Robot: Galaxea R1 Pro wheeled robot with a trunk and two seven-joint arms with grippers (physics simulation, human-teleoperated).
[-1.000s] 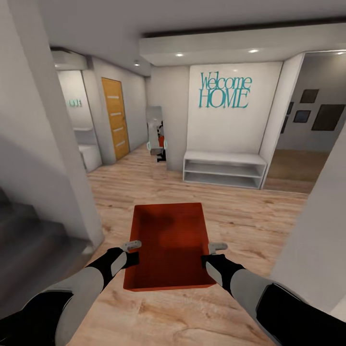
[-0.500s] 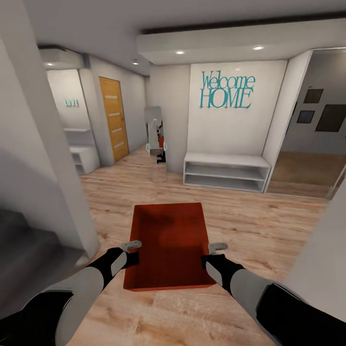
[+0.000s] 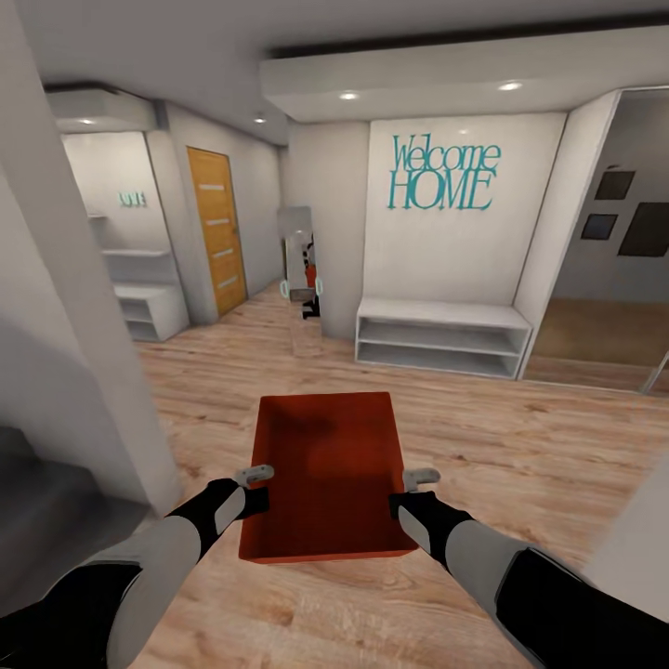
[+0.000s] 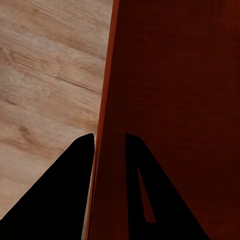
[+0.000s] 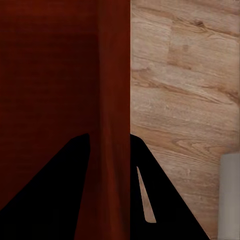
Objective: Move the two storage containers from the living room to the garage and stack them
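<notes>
Hallway scene with a carried bin, read from left to right. Left hand (image 3: 261,487) is clamped on the left wall of the storage container (image 3: 327,476), one finger (image 4: 60,195) outside the wall and the other inside, as the left wrist view shows. The orange-red container hangs level between the two hands, above the light wood plank floor (image 3: 520,446), its open top facing up and its interior empty. Right hand (image 3: 411,491) grips the opposite wall in the same manner, one finger (image 5: 165,200) on the outer face and one within. Beyond the left hand stand a grey wall corner (image 3: 74,353), a low white shelf unit (image 3: 149,311) and an orange door (image 3: 216,230). Straight ahead of the container a narrow mirror (image 3: 302,279) leans at a wall corner. Beyond the right hand a white two-tier bench (image 3: 441,336) sits under teal "Welcome HOME" lettering (image 3: 441,175), with dark picture frames (image 3: 641,228) farther right.
</notes>
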